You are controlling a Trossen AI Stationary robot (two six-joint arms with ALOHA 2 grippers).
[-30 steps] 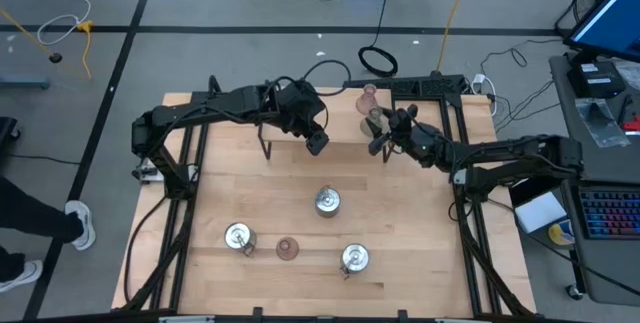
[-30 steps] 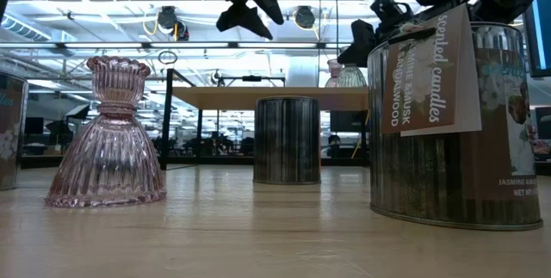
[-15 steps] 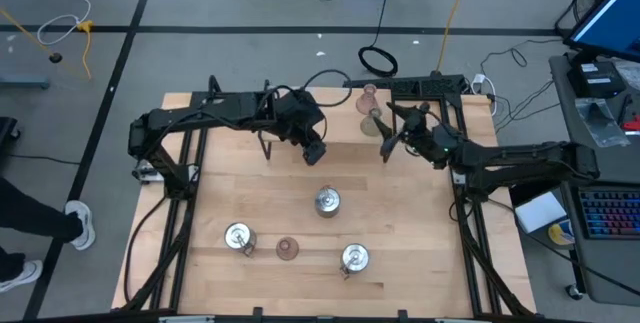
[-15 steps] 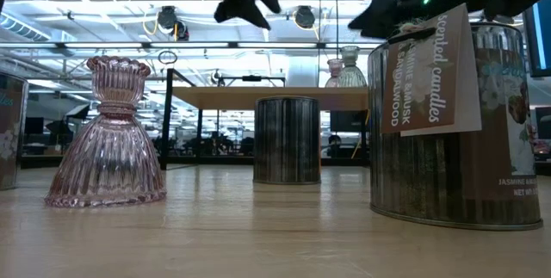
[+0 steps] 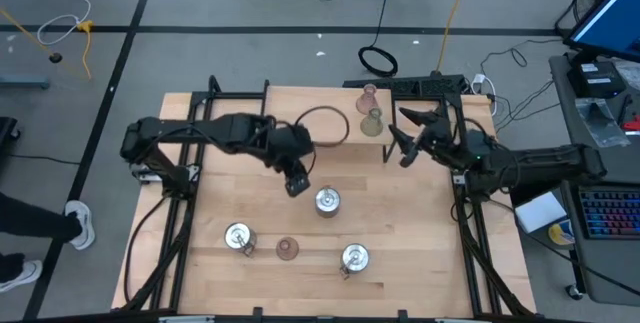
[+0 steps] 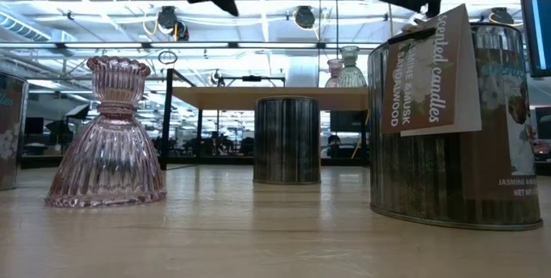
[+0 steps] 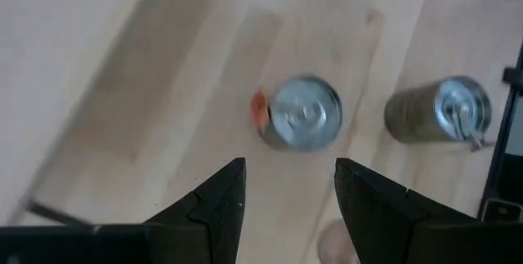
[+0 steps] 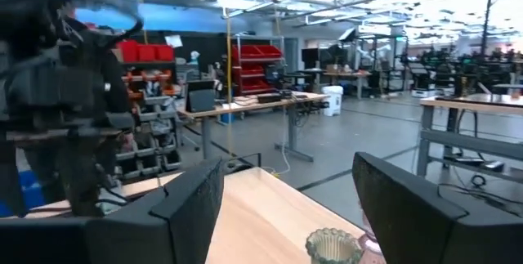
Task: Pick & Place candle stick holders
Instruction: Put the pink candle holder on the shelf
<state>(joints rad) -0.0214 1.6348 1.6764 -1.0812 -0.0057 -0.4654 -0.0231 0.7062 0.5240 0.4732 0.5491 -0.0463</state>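
The left gripper (image 5: 296,185) hangs over the middle of the table (image 5: 256,175), its fingers parted partway and empty. The central silver holder (image 5: 327,201) stands on the table just beside it, toward the right arm's side and slightly nearer the front edge; in the left wrist view this holder (image 7: 303,123) lies ahead of the gap between the fingers (image 7: 221,194), not between them. A second silver holder (image 5: 354,257) stands near the front edge, and a third silver holder (image 5: 238,237) stands at the front left. The pinkish-brown glass holder (image 5: 288,249) sits between those two.

The right gripper (image 5: 398,149) is raised at the back right of the table, fingers spread wide and holding nothing. The olive-green glass holder (image 5: 372,123) stands upright just beside it, toward the left arm's side, apart from the fingers. Another pink glass holder (image 5: 369,96) stands right behind the green one.
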